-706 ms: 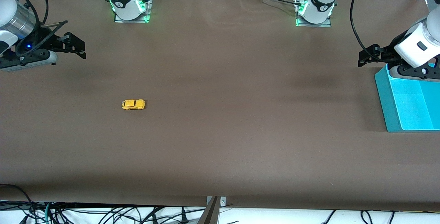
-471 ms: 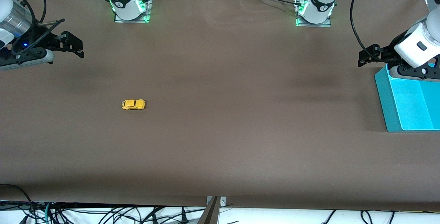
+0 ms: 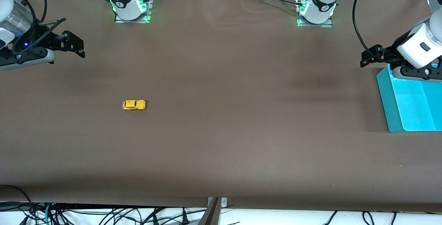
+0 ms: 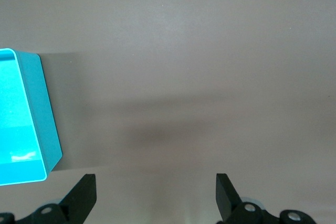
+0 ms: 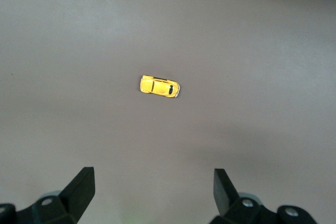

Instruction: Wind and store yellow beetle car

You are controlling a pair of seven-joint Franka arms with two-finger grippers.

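Note:
The yellow beetle car (image 3: pixel 134 105) stands alone on the brown table, toward the right arm's end; it also shows in the right wrist view as the car (image 5: pixel 159 86), well clear of the fingers. My right gripper (image 3: pixel 74 45) hangs open and empty high over the table's edge at that end, off to the side of the car. In its own view the right gripper (image 5: pixel 153 187) has only bare table between its fingers. My left gripper (image 3: pixel 369 56) is open and empty above the table beside the teal bin (image 3: pixel 390 114). The left gripper (image 4: pixel 155 192) frames bare table.
The teal bin (image 4: pixel 37 108) sits at the left arm's end of the table, open at the top. Both arm bases (image 3: pixel 131 3) stand along the edge farthest from the front camera. Cables hang below the near table edge (image 3: pixel 221 206).
The right gripper has stayed still over the table's end. The car, the bin and the left arm have not moved.

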